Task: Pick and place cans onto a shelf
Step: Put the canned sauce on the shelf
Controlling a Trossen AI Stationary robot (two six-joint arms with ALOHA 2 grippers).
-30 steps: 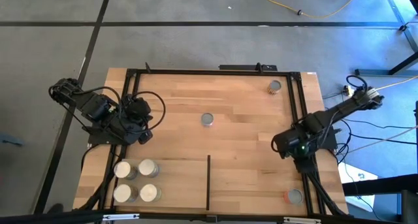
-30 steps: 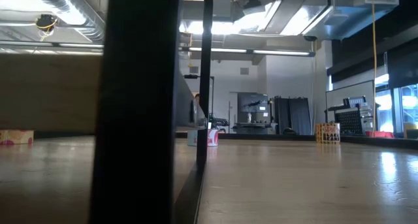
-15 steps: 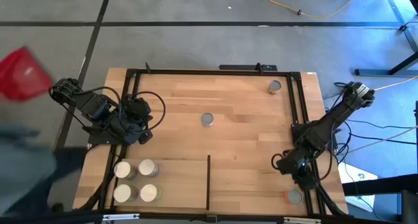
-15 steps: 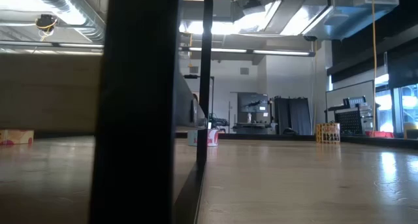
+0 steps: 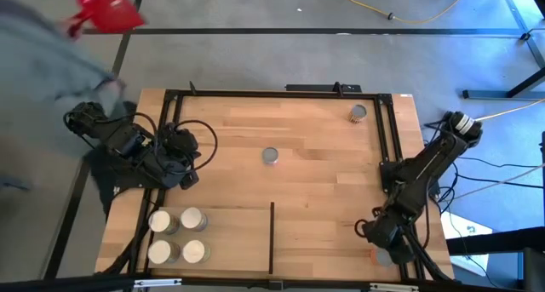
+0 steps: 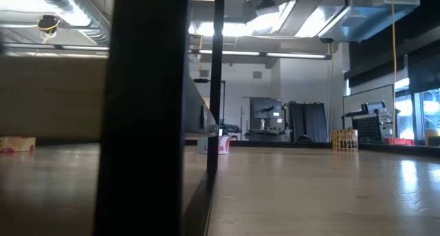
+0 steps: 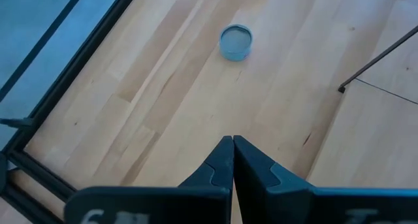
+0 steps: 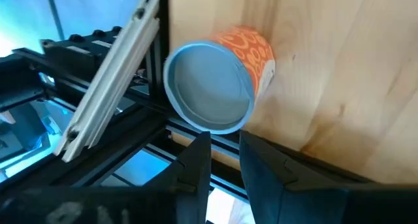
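While our right gripper [image 8: 225, 155] hangs just above the orange-labelled, silver-topped can [image 8: 222, 77], fingers narrowly parted and empty, we note it upright by the black table frame [image 8: 157, 74]; left gripper [image 7: 232, 160] closed.

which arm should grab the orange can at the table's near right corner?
Right. Its gripper hangs just beside the orange can, fingers slightly apart. The left gripper is shut, across the table by the shelf.

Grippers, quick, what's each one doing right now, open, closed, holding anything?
Left gripper: closed, holding nothing, at the table's left edge.
Right gripper: fingers slightly apart, holding nothing, just short of the orange can at the table's near right corner.
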